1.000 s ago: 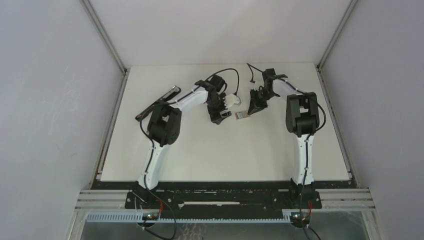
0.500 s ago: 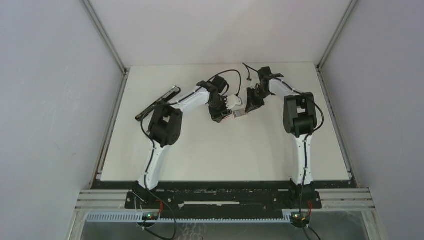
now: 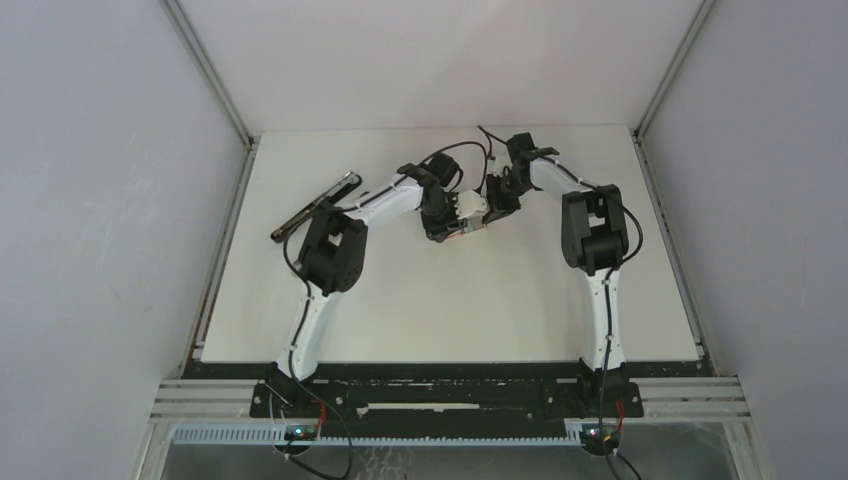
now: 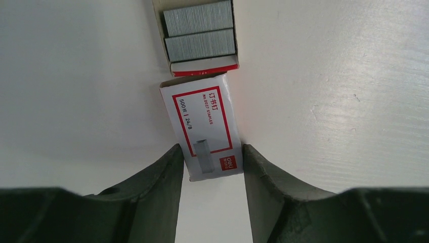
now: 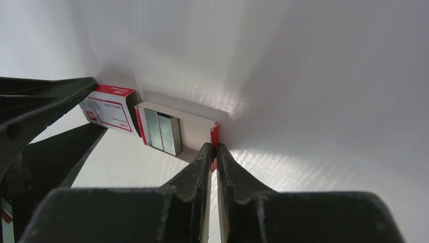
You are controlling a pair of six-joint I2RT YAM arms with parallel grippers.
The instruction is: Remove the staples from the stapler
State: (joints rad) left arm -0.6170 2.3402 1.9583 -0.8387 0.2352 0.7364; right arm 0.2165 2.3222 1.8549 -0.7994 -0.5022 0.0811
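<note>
The left gripper [image 4: 211, 152] is closed across the short width of the red-and-white sleeve [image 4: 202, 119], with a finger against each long side. Straight ahead of its fingertips, just past the sleeve's mouth, lies the tray [image 4: 205, 66]. Two grey blocks of staples [image 4: 200, 30] sit side by side in it — whether the stapler's own strip is among them cannot be told. The right gripper [image 5: 212, 149] faces the left one from the tray's far end, its fingers pinched on the red end wall. Tray and sleeve run nearly end to end, the sleeve skewed slightly off the tray's long axis, so sliding them together would likely need that line squared first. The stapler [image 3: 310, 210] lies well behind the left gripper, beside that arm's elbow — the left arm is nearer.
</note>
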